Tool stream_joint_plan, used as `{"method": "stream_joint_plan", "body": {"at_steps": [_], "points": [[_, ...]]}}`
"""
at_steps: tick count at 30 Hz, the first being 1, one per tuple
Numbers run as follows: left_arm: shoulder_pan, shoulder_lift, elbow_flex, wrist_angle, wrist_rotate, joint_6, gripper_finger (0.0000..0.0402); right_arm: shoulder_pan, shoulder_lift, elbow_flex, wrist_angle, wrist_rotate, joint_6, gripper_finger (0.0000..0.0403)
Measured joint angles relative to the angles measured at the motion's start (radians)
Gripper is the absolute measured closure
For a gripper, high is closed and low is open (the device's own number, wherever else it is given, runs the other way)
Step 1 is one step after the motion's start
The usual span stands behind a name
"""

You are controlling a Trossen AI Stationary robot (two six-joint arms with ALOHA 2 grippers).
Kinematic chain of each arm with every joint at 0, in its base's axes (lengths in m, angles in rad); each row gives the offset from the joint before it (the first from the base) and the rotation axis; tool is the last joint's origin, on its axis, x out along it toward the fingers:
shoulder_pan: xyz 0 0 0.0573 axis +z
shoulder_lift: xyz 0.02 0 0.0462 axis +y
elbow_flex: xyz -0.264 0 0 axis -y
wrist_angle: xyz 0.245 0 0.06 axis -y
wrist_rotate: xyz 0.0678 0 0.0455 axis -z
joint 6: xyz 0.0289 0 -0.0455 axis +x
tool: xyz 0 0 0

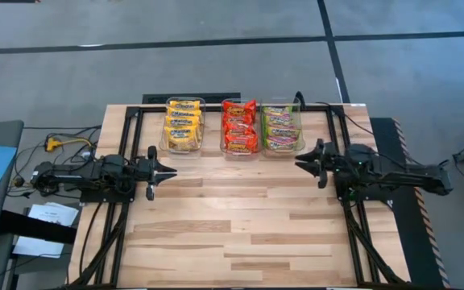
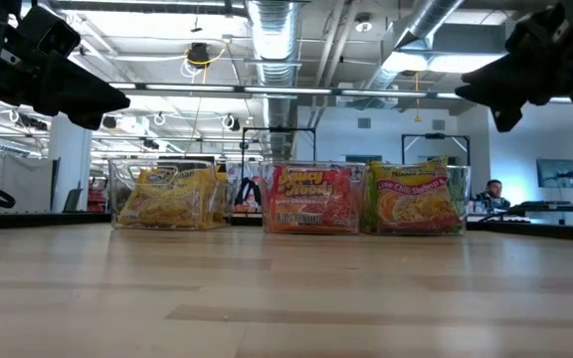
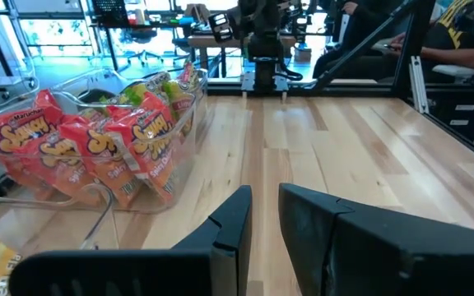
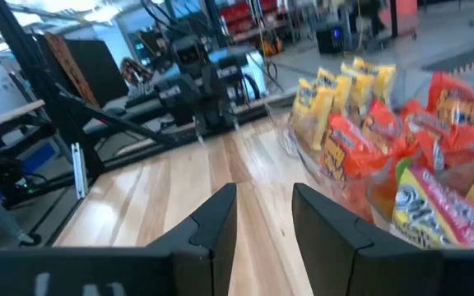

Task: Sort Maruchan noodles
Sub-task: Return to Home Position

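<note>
Left gripper (image 1: pixel 171 170), right gripper (image 1: pixel 300 164), fingers (image 3: pixel 230 228) slightly apart, Maruchan noodles (image 1: pixel 239 129) on edge in bins (image 2: pixel 117 184), long axes crosswise

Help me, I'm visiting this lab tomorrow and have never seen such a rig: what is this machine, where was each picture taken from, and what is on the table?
Two dark robot arms stand at a wooden table. One picture looks straight down, one looks level across the tabletop, two come from cameras on the wrists. The left gripper and right gripper hang above the table's sides, fingers slightly apart, holding nothing. At the far edge stand three clear bins, one each of yellow packets, red-orange packets and green packets of noodles.
</note>
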Motion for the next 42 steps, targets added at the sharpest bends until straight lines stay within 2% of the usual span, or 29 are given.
{"method": "stream_joint_plan", "body": {"at_steps": [5, 8, 11, 24, 29, 35, 42], "points": [[0.0, 0.0, 0.0, 0.0, 0.0, 0.0, 0.035, -0.016, -0.118, -0.03, -0.04, 0.0, -0.028, 0.0259], [0.0, 0.0, 0.0, 0.0, 0.0, 0.0, 0.035, -0.028, -0.189, -0.04, -0.135, 0.0, -0.024, 0.0259], [0.0, 0.0, 0.0, 0.0, -0.001, 0.0, 0.035, -0.034, -0.187, -0.047, -0.194, 0.0, -0.009, 0.0259], [0.0, 0.0, 0.0, 0.0, -0.001, 0.0, 0.035, -0.034, -0.182, -0.045, -0.254, 0.032, 0.026, 0.0259], [0.0, 0.0, 0.0, 0.0, -0.001, 0.0, 0.035, -0.033, -0.177, -0.045, -0.256, 0.031, -0.101, 0.0259], [0.0, 0.0, 0.0, 0.0, 0.0, 0.0, 0.035, -0.032, -0.176, -0.046, -0.253, 0.03, 0.019, 0.0259], [0.0, 0.0, 0.0, 0.0, 0.0, 0.0, 0.035, -0.032, -0.176, -0.046, -0.251, 0.03, 0.03, 0.0259]]}}
